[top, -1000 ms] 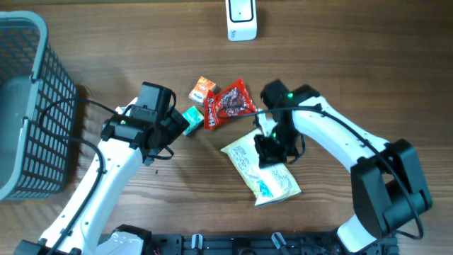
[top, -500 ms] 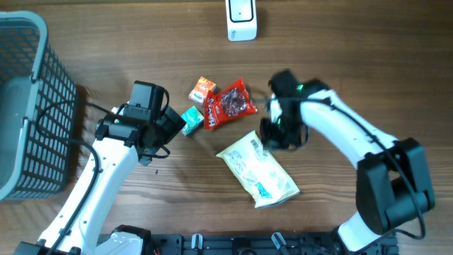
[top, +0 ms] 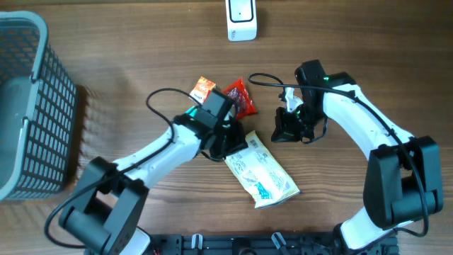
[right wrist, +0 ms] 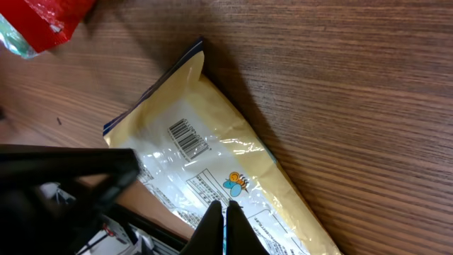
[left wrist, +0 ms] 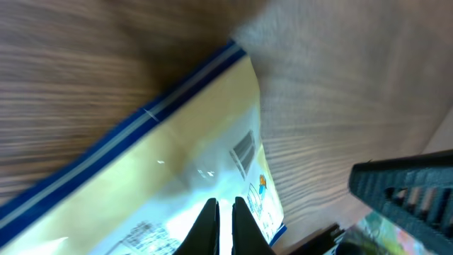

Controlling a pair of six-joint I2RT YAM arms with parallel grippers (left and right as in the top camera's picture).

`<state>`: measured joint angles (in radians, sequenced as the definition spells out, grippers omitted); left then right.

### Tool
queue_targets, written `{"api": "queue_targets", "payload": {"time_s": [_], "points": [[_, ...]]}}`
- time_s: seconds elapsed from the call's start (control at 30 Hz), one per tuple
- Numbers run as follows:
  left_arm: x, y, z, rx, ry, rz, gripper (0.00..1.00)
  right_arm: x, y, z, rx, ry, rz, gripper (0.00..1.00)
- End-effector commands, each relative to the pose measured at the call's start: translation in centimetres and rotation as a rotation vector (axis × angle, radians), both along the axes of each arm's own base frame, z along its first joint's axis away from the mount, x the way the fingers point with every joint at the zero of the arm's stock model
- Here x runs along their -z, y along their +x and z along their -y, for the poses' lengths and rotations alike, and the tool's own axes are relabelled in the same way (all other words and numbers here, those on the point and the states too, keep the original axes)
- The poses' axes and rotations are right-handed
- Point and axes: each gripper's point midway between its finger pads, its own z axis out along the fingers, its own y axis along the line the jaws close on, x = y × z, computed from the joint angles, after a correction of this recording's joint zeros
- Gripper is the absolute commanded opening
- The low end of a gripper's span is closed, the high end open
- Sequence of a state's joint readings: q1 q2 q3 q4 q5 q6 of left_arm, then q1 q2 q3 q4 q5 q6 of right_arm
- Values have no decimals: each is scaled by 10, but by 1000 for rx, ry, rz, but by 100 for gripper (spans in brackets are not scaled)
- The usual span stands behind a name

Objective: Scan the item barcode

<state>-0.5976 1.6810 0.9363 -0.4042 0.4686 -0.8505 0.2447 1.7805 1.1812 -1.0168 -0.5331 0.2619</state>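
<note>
A yellow snack bag (top: 263, 175) lies flat in the middle of the table, its barcode (right wrist: 189, 137) facing up; the barcode (left wrist: 243, 149) also shows in the left wrist view. My left gripper (top: 232, 144) is at the bag's upper-left end, its fingers (left wrist: 209, 221) shut over the film (left wrist: 163, 170); whether they pinch it I cannot tell. My right gripper (top: 280, 133) is shut and empty, just right of the bag and apart from it; its tips (right wrist: 225, 210) point toward the bag (right wrist: 233, 152). The white scanner (top: 242, 19) stands at the far edge.
A red packet (top: 241, 99), an orange packet (top: 203, 87) and a teal one (top: 190, 112) lie behind the left arm. A grey mesh basket (top: 28, 106) fills the left side. The right arm's dark body (left wrist: 407, 188) is close to the left gripper.
My left arm swung from the left into the middle over the bag and its jaws shut. My right gripper came off the bag and moved up and to the right.
</note>
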Motion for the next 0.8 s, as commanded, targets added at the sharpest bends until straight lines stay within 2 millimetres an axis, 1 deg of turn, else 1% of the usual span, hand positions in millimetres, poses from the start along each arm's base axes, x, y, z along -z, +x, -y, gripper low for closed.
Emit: {"api": "queue_targets", "payload": {"time_s": [0.0, 0.03, 0.1, 0.13, 0.17, 0.2, 0.23, 0.33, 0.43, 0.47, 0.5, 0.53, 0.57, 0.63, 0.7, 0.77], "points": [[27, -19, 4, 21, 25, -106, 4, -2, -1, 2, -5, 31, -5, 4], [34, -20, 3, 18, 36, -123, 4, -3, -2, 4, -7, 31, -10, 4], [52, -21, -2, 0, 70, -162, 4, -6, -12, 8, -49, 46, -36, 4], [62, -19, -11, -48, 121, -179, 4, -7, -16, 11, -62, 47, -44, 4], [73, -13, -25, -123, 198, -182, 4, -8, -19, 12, -70, 46, -54, 4], [82, -6, -45, -246, 287, -192, 4, -8, -21, 12, -81, 47, -55, 4], [84, 0, -55, -326, 313, -204, 4, -8, -21, 12, -82, 47, -58, 4], [83, 27, -84, -512, 296, -233, 4, -8, -23, 12, -82, 46, -66, 4], [84, 55, -137, -723, 295, -256, 4, -9, -26, 11, -97, 55, -70, 4], [84, 62, -152, -775, 286, -265, 4, -12, -27, 6, -112, 85, -64, 4], [84, 66, -162, -809, 277, -271, 4, -17, -27, -4, -126, 139, -54, 4], [83, 70, -174, -848, 255, -287, 4, -24, -20, -23, -140, 232, -13, 4], [83, 71, -175, -852, 245, -294, 4, -29, -15, -39, -156, 294, 28, 4], [82, 70, -173, -846, 243, -295, 4, -27, -8, -63, -132, 308, 50, 4], [80, 72, -169, -815, 230, -282, 4, -29, -10, -97, -150, 327, 76, 4], [64, 85, -156, -686, 152, -187, 4, -34, -9, -125, -150, 357, 107, 4]]}}
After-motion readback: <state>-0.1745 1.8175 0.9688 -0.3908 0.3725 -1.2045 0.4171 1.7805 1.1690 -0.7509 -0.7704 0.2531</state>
